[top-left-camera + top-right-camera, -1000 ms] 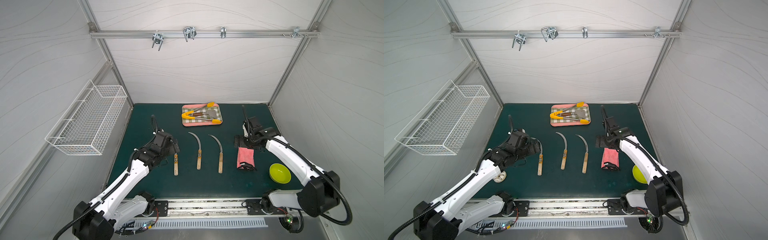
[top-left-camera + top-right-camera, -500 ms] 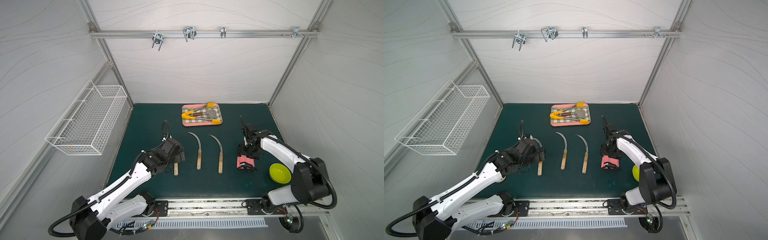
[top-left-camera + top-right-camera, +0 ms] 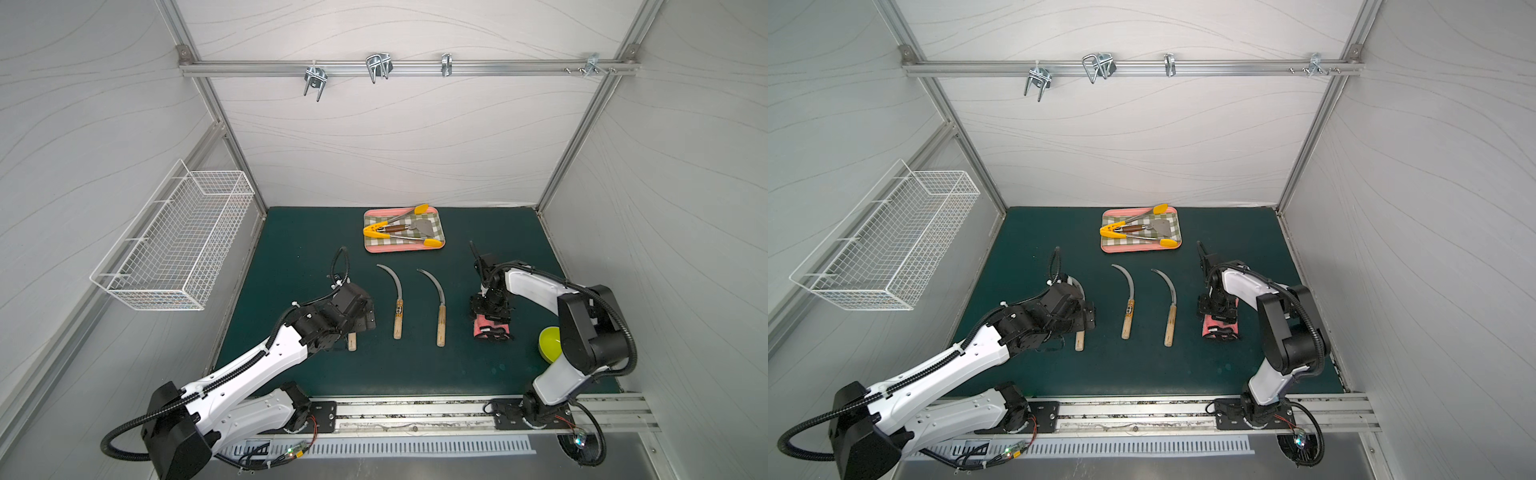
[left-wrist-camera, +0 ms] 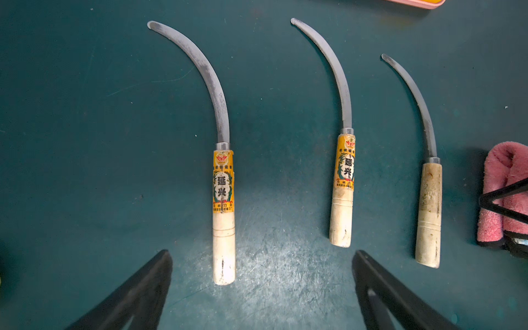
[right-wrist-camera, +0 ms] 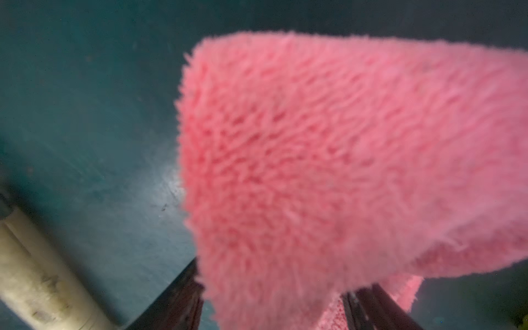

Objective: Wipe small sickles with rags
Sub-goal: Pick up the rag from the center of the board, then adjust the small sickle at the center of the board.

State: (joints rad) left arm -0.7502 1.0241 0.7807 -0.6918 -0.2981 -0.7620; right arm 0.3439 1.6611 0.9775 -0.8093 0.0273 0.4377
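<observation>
The right gripper point(image 5: 274, 283) is clamped on the rag point(image 5: 328, 143). Its dark fingers point(image 5: 177, 300) press in from both sides and the pink fuzzy cloth bulges up between them. Read the green mat point(image 3: 291, 257) in the top views as a clock face, with twelve at the back wall. The rag point(image 3: 490, 331) then sits at about three o'clock, folded, with a dark edge showing, and the gripper is over its twelve o'clock end. Whether the cloth has cleared the mat I cannot tell.

The left gripper point(image 4: 262, 254) is spread wide and grasps nothing. Its fingers point(image 4: 140, 291) stand on either side of the butt of the left sickle point(image 4: 224, 200) without touching it. That sickle lies at about nine o'clock on the mat, and the gripper hides most of it in both top views.

The middle sickle point(image 3: 398, 307) lies at the centre, and the right sickle point(image 3: 440, 316) is at three o'clock of it. All three lie parallel and apart, handles toward six and blade tips curling toward eleven. The left and middle handles carry orange labels, while the right one is bare wood. The rag lies at three o'clock of the right sickle, near it but not touching.

Farther out, a pink-rimmed tray point(image 3: 405, 249) at twelve o'clock holds yellow-tipped tongs point(image 3: 376, 230) and a spatula point(image 3: 424, 226). A yellow-green bowl point(image 3: 548, 343) sits at three o'clock of the rag, partly behind the right arm. A white wire basket point(image 3: 178, 245) hangs on the wall at nine o'clock.
</observation>
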